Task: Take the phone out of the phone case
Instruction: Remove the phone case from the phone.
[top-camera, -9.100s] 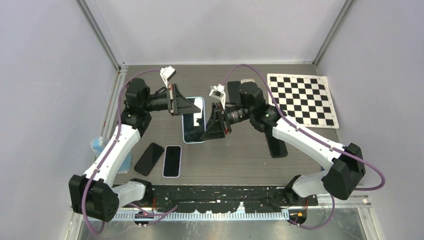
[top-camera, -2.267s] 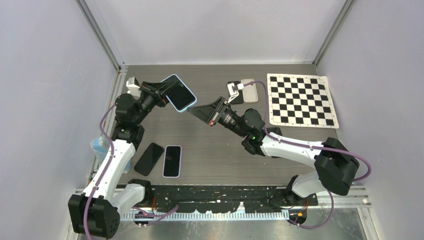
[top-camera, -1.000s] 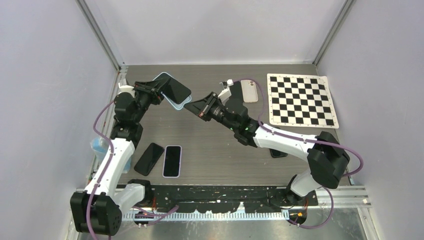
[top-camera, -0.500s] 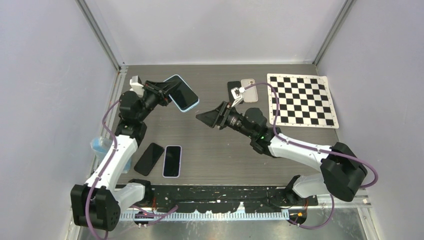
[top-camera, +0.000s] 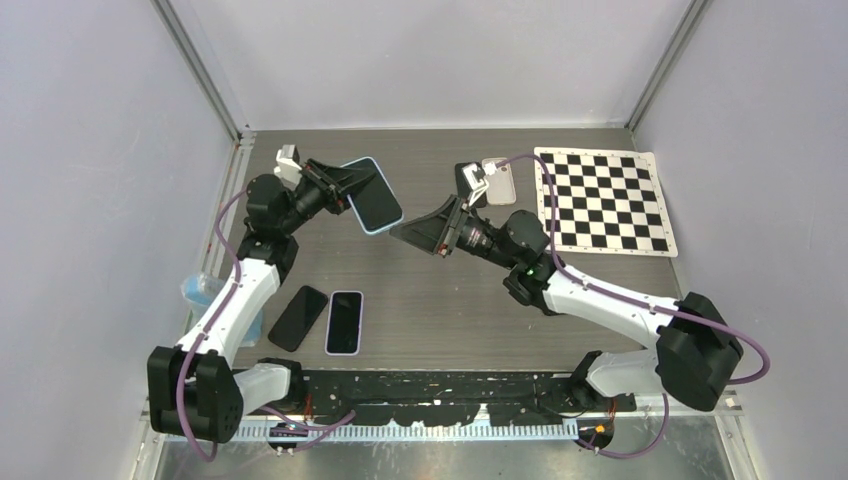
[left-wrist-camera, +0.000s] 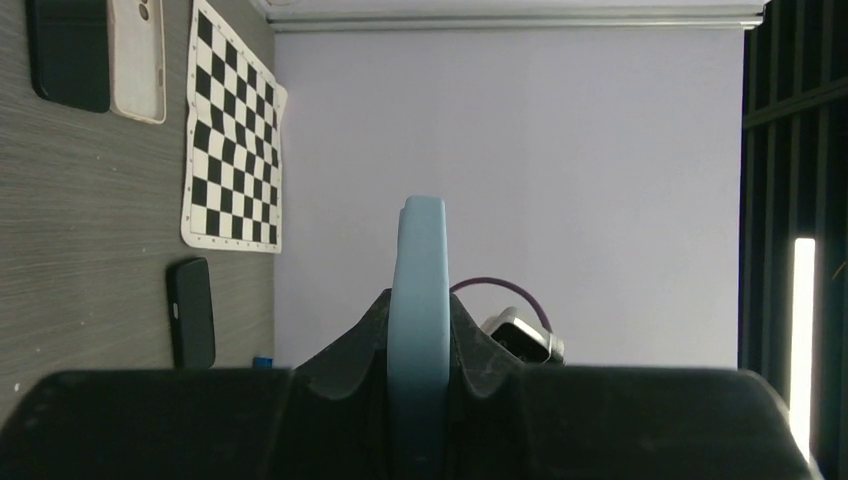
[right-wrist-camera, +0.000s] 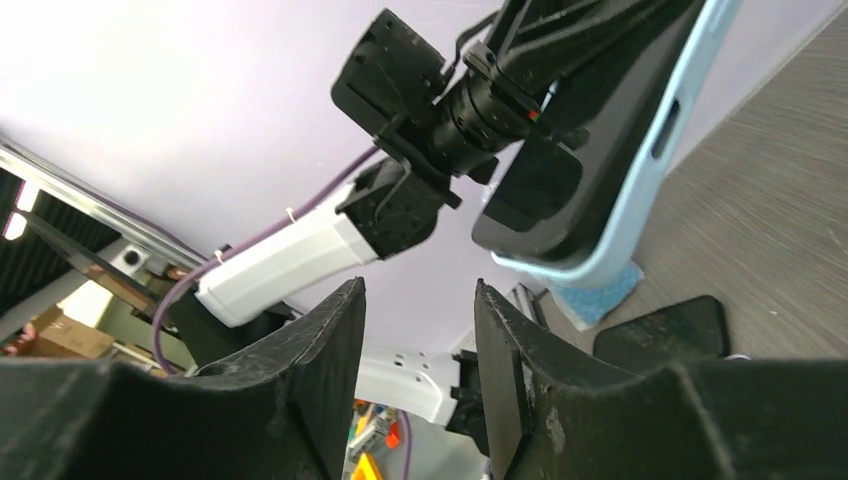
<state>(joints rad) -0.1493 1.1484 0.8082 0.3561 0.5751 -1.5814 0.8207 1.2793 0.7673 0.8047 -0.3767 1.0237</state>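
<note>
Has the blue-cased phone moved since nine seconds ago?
Yes. The blue-cased phone was already raised; now the left gripper holds it slightly farther from the checkerboard.

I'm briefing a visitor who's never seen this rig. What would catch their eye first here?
The left gripper holds a blue-cased phone aloft at left-centre, and the open right gripper points at it from close by, not touching. The checkerboard mat at far right also stands out.
</note>
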